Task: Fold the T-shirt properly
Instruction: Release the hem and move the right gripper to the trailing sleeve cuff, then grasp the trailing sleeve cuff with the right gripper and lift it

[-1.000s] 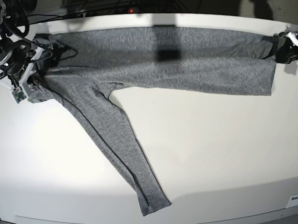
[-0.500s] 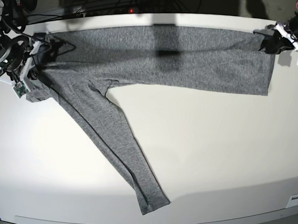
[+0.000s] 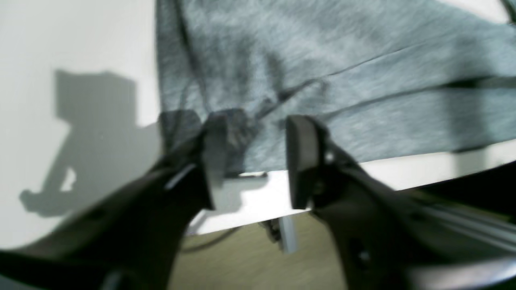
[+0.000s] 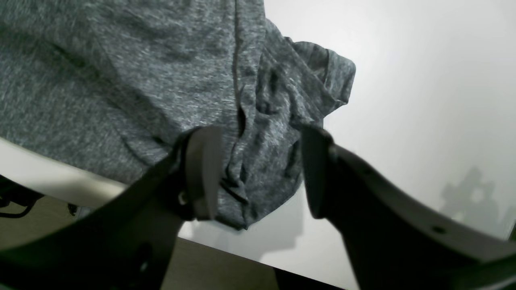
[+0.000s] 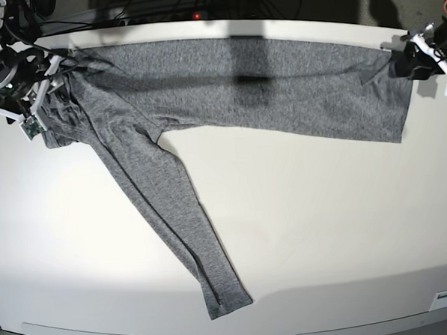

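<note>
Over the last second the T-shirt [image 5: 227, 85] had been drawn toward the far edge of the table [image 5: 309, 230]: in the base view its near hem had climbed, the right gripper [image 5: 36, 98] had moved back and outward with the bunched shoulder end, and the left gripper [image 5: 420, 58] had begun to open at the other end. That read as the cloth being stretched flat along the back edge, so folding proper had likely not begun; one long sleeve [image 5: 178, 222] trailed diagonally toward the near edge and would want tucking in. In the left wrist view, which was blurred, the left gripper [image 3: 252, 161] stood with its jaws well parted, a dark scrap of cloth corner beside one finger [image 3: 213, 153]; whether it was touching I could not tell, and nothing looked pinched. In the right wrist view the right gripper [image 4: 258, 169] also stood wide open, straddling crumpled folds of the shirt [image 4: 278, 100] at the table's rim without clamping them. Cables [image 5: 200, 3] lay behind the table, clear of the work.
</note>
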Motion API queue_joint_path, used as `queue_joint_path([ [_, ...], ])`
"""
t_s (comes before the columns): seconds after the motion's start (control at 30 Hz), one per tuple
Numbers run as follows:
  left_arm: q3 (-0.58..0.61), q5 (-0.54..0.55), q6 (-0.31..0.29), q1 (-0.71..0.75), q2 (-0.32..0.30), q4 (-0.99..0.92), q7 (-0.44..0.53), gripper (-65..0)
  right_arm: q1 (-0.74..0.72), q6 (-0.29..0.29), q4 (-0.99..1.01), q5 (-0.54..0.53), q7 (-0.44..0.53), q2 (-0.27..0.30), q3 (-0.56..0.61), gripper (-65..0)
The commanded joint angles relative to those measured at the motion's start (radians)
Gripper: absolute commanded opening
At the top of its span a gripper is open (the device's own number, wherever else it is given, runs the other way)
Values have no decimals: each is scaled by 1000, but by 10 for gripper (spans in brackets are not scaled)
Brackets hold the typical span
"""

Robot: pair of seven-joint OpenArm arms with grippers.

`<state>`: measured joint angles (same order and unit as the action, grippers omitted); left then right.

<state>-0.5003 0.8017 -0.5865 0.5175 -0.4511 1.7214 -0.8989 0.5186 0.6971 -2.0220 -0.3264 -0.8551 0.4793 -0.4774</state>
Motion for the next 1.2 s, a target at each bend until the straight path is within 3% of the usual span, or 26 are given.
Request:
queue_joint_path([
  [0.0, -10, -11, -7, 1, -17, 13, 15, -381, -1, 1, -13, 16, 16, 16, -9, -317],
  [0.13, -10, -71, -6, 0, -17, 13, 116, -381, -4, -41, -13, 32, 47, 16, -8, -317],
  [0.3, -10, 5, -8, -20, -13, 14, 319, -381, -29, -157, -13, -108, 240, 6, -8, -318],
  [0.57, -10, 18, -15, -151, -11, 14, 324, -381, -346, -166, -11, -188, 243, -151, -5, -319],
  [0.7, -10, 28, -16, -195, -11, 14, 324, -381, -492, -166, 30, -201, 215, -203, 44, -420],
  [0.8, -10, 91, -16, -204, -11, 14, 324, -381, -576, -166, 142, -194, 226, -205, 128, -529],
  [0.87, -10, 109, -17, -204, -11, 14, 324, -381, -642, -167, 259, -150, 254, -205, 196, -650],
  [1.03, -10, 108, -19, -204, -11, 14, 324, -382, -855, -166, 661, -111, 340, -212, 356, -650],
  [1.17, -10, 108, -19, -204, -11, 14, 324, -382, -1051, -167, 954, 32, 397, -274, 428, -650],
])
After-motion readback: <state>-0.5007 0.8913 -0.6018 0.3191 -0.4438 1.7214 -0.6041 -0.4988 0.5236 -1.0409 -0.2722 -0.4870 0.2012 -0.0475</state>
